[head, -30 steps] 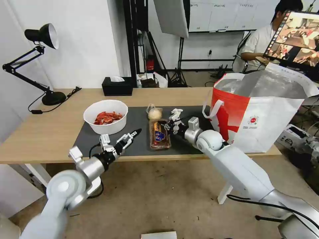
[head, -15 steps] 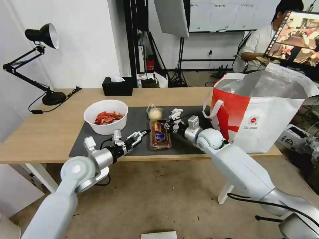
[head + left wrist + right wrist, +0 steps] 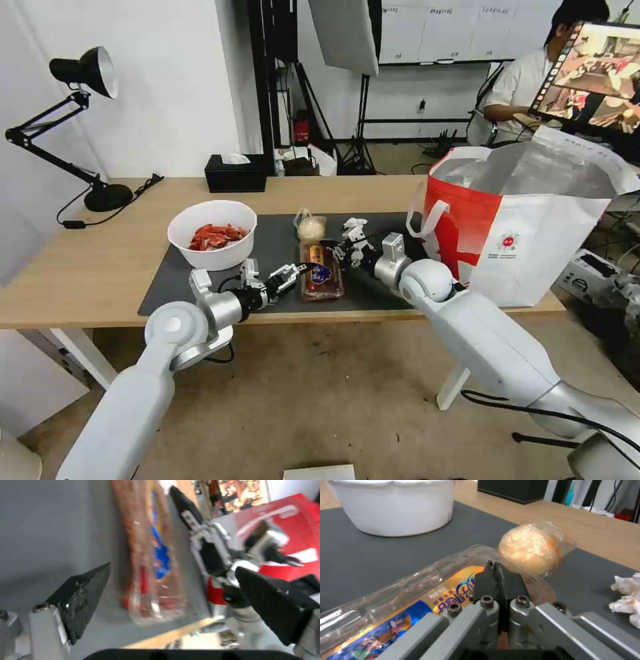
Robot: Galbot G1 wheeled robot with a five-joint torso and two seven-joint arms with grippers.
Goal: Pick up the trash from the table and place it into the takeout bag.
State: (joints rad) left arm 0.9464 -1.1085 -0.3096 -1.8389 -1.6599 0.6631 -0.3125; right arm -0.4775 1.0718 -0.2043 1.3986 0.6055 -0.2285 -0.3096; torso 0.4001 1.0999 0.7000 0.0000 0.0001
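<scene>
Nearest the camera, in the lower left of the head view, the left gripper (image 3: pixel 293 272) is seen reaching over the table's front edge with its fingers spread wide; in the left wrist view the two black pads (image 3: pixel 81 597) stand well apart, the clear plastic tray (image 3: pixel 150 555) lying between and beyond them, not yet touched. The tray (image 3: pixel 321 270) lies lengthwise on the dark grey mat (image 3: pixel 200 280), just left of centre frame. At its right side the right gripper (image 3: pixel 339 252) is placed; in the right wrist view its fingers (image 3: pixel 496 580) are shown pressed together at the tray's rim (image 3: pixel 420 580), though whether plastic is actually pinched between them cannot be told.

The tray is judged light, thin and springy, with a slick surface and a hinged lid that may pop open, so a hold across its narrow width, or at the stiffer folded rim, is thought safest; squeezing the middle hard would probably buckle it.

Just behind the tray, the small bagged bun (image 3: pixel 311 227) is seen, soft and easily crushed, with the crumpled tissue (image 3: pixel 355 230) to its right. Left of these, the white bowl (image 3: pixel 212 234) of red shells is set. At the right of the frame, the takeout bag (image 3: pixel 533 240) stands open on the table (image 3: pixel 87 267).
</scene>
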